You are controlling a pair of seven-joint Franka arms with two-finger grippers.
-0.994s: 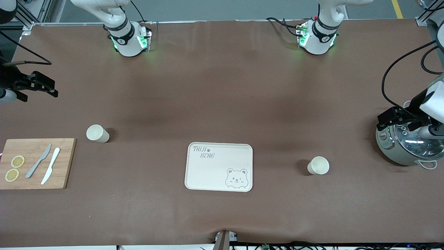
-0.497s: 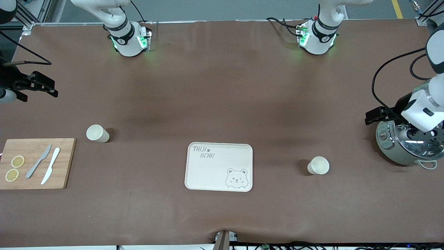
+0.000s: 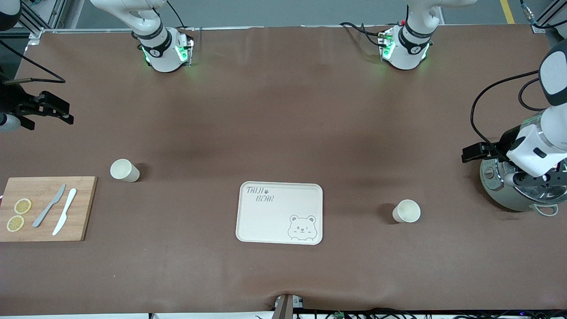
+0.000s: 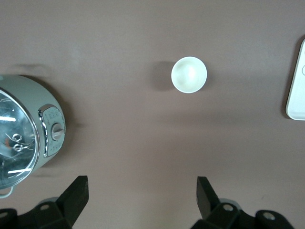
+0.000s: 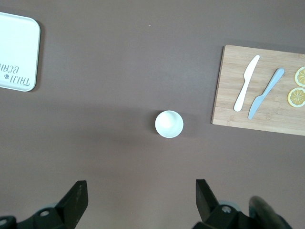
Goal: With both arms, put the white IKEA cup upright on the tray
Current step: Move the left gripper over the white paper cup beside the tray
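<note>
Front view: two light, rigid cups (image 3: 406,211) (image 3: 124,170) flank the tray (image 3: 280,212); my left gripper (image 4: 141,196) and right gripper (image 5: 140,198), both wide, should pinch rims.

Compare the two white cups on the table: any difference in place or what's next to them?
The cup toward the right arm's end stands beside the wooden cutting board and farther from the front camera. The cup toward the left arm's end stands nearer that camera, between the tray and the rice cooker. Shared: both are white, upright, mouth up, on the table, off the tray.
</note>
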